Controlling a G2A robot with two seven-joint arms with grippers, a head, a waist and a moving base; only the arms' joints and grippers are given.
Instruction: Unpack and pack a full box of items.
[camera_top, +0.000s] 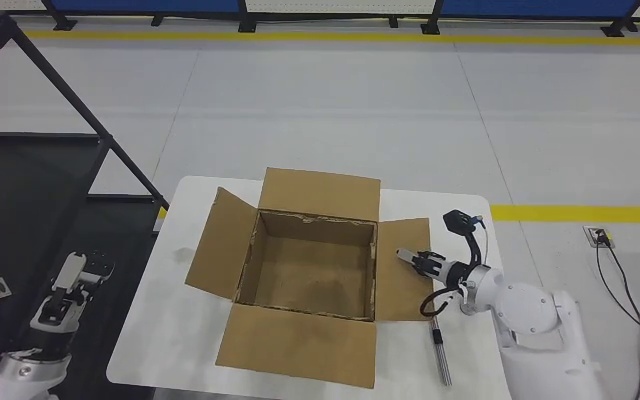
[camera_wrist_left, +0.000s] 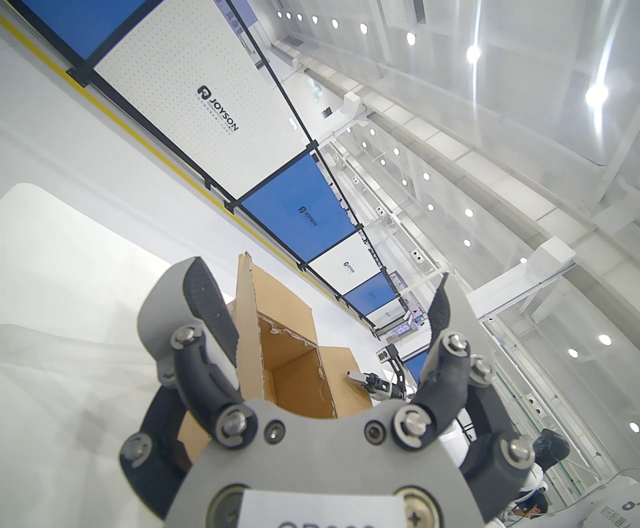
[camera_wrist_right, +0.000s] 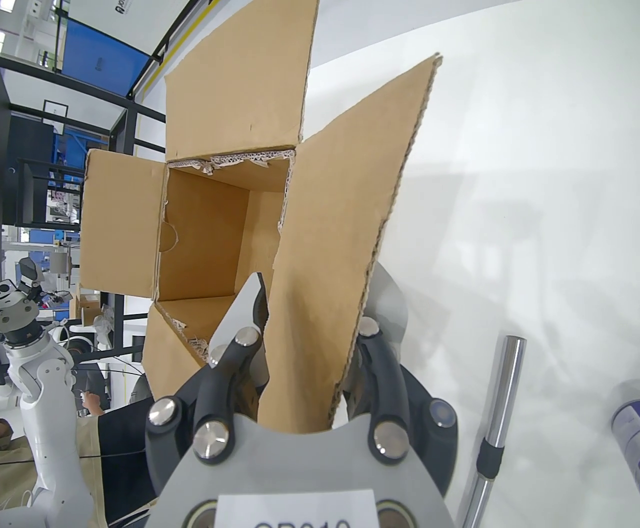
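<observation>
Left gripper (camera_top: 92, 266) (camera_wrist_left: 321, 272): off the table's left edge, near side, released, fingers (camera_wrist_left: 207, 300) spread wide with nothing between them. Table (camera_top: 160, 320): white, bearing the cardboard box (camera_top: 305, 225) at its centre; the box stands upright with all four flaps folded outward. Right flap (camera_top: 395, 295) (camera_wrist_right: 350, 175): slopes outward, its outer edge running into the right gripper (camera_top: 408, 258) (camera_wrist_right: 320, 290); whether that gripper clamps the flap cannot be told. Metal rod (camera_top: 440, 358) (camera_wrist_right: 500, 400): lies on the table, near right of the box.

Left gripper (camera_wrist_left: 320, 277) and right gripper (camera_wrist_right: 320, 287) hold jaws apart.
</observation>
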